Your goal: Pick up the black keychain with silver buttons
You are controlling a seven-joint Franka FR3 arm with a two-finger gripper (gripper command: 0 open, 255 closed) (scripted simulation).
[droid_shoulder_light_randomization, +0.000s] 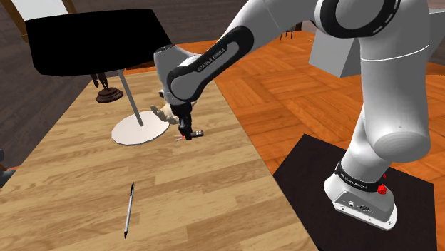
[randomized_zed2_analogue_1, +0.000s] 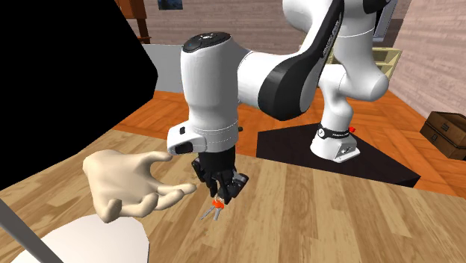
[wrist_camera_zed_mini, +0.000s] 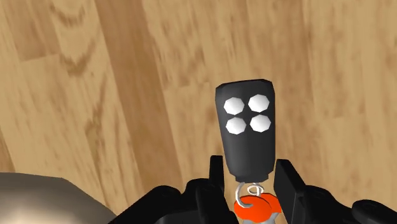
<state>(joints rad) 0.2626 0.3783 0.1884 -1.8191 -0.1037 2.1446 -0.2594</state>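
Note:
The black keychain fob [wrist_camera_zed_mini: 247, 127] carries four silver buttons, and an orange tag [wrist_camera_zed_mini: 256, 205] and ring lie at its near end. My gripper [wrist_camera_zed_mini: 252, 181] is shut on the fob's near end, one black finger pressing each side. In the shoulder view the gripper [droid_shoulder_light_randomization: 187, 132] points down over the wooden table [droid_shoulder_light_randomization: 85, 178], with the keychain [droid_shoulder_light_randomization: 197, 133] sticking out beside it. From the second exterior view the gripper [randomized_zed2_analogue_1: 222, 188] has the keychain [randomized_zed2_analogue_1: 237, 183] between its fingers, down on the wood. The tag and small keys [randomized_zed2_analogue_1: 213, 213] lie on the table beside the fingertips.
A beige hand-shaped figure [randomized_zed2_analogue_1: 127, 183] stands close beside the gripper. Behind it is a lamp with a white round base [droid_shoulder_light_randomization: 142, 130] and a black shade [droid_shoulder_light_randomization: 93, 39]. A pen [droid_shoulder_light_randomization: 129, 209] lies nearer the front. The table's edge [droid_shoulder_light_randomization: 242, 146] runs just past the gripper.

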